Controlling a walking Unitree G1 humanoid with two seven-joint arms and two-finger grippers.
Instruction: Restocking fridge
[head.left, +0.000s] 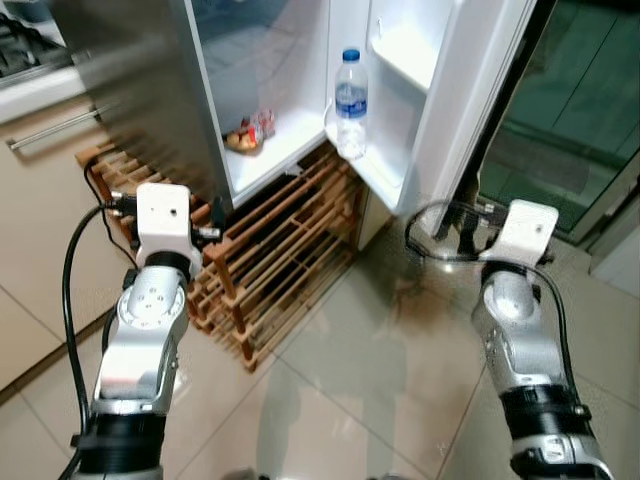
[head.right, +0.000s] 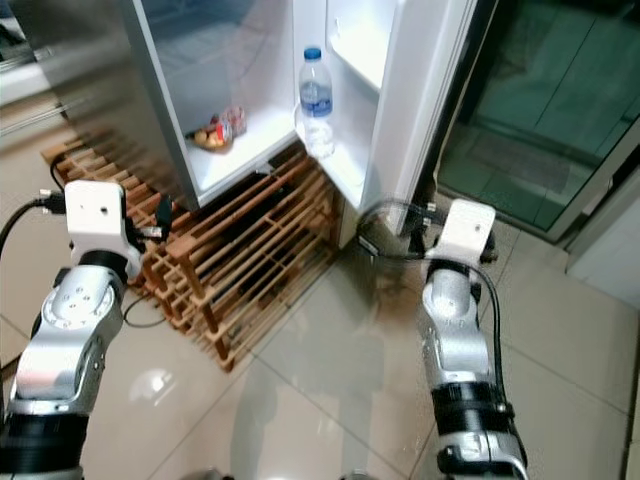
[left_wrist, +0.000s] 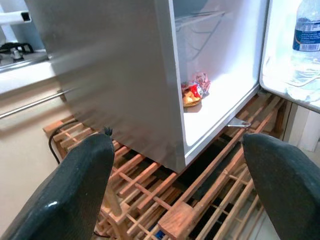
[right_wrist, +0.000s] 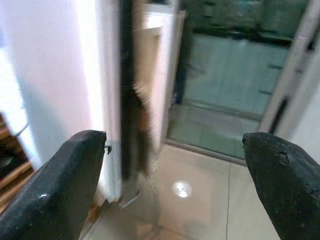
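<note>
The left gripper (left_wrist: 175, 190) hangs wide apart and empty over the wooden rack (head.left: 280, 250) that raises the fridge (head.left: 260, 90), whose door shelf (head.left: 375, 165) holds the water bottle (head.left: 350, 100), while the right gripper (right_wrist: 175, 185), likewise open and empty, faces the door's edge.

Fridge (head.right: 160, 110): steel-sided, standing on a wooden rack, its door swung open.
Door (head.right: 400, 90): white inside, with shelves; a water bottle (head.right: 316, 100) stands upright in the lowest one.
Fridge floor: a small snack packet (head.right: 220, 130) lies well back from the front edge.
Wooden rack (head.right: 250, 250): slatted, resting on the tiled floor (head.right: 330, 380).
Left arm (head.right: 75, 310): raised before the rack's left end.
Right arm (head.right: 455, 320): raised just below the open door's edge.
</note>
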